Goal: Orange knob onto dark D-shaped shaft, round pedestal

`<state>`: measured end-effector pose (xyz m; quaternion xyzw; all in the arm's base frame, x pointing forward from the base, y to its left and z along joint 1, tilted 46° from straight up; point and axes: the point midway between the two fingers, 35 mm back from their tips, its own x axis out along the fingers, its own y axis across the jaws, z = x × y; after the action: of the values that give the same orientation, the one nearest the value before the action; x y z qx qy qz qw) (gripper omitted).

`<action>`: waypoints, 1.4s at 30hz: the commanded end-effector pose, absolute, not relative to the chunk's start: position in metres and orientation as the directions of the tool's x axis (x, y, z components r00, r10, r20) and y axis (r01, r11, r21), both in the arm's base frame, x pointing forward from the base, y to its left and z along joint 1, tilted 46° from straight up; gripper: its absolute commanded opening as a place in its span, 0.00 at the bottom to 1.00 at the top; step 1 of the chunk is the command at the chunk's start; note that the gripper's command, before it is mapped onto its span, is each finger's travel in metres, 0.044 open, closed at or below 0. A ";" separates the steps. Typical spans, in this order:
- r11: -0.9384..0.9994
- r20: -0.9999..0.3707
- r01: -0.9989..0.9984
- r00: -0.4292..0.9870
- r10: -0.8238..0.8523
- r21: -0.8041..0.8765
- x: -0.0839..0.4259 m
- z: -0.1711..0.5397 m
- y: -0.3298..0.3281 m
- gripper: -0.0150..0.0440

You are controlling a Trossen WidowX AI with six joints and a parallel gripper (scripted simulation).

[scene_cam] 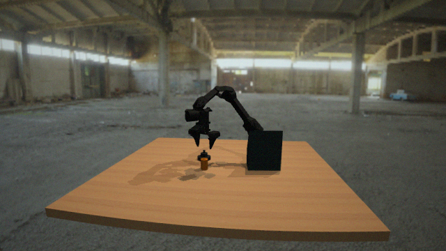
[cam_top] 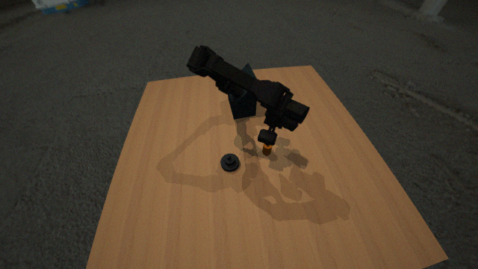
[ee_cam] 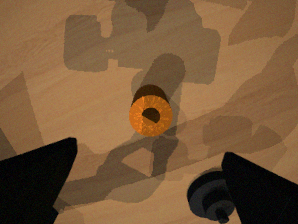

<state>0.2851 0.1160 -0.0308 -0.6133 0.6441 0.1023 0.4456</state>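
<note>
The gripper (cam_top: 267,143) (scene_cam: 205,148) (ee_cam: 152,153) stands wide with nothing between its fingers, pointing down above the orange knob (cam_top: 267,149) (scene_cam: 204,164) (ee_cam: 150,127). The knob stands upright on the worktop (cam_top: 179,224) (scene_cam: 209,206) (ee_cam: 95,105), its D-shaped hole facing up. It looks light, stiff and hardly fragile; its round wall may turn or slip in a loose pinch, spoiling the flat's alignment. A square, centred hold on the sides, clear of the hole, should suit. Beyond it in the exterior view, apart, the round pedestal (cam_top: 225,167) (scene_cam: 199,157) (ee_cam: 198,195) bears its bare shaft (cam_top: 230,158) (scene_cam: 204,152) (ee_cam: 221,215).
</note>
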 end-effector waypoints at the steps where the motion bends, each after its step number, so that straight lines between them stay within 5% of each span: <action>1: 0.372 -0.696 -0.755 0.152 -0.701 -0.540 0.286 -0.030 0.116 1.00; 10: 0.682 -0.696 -0.142 0.152 -0.701 -0.718 0.286 -0.030 0.116 1.00; 42: 0.681 -0.696 -0.142 0.152 -0.702 -0.718 0.297 -0.075 0.071 1.00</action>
<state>0.2977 0.0764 -0.0711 -0.3381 0.6154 -0.2057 0.6817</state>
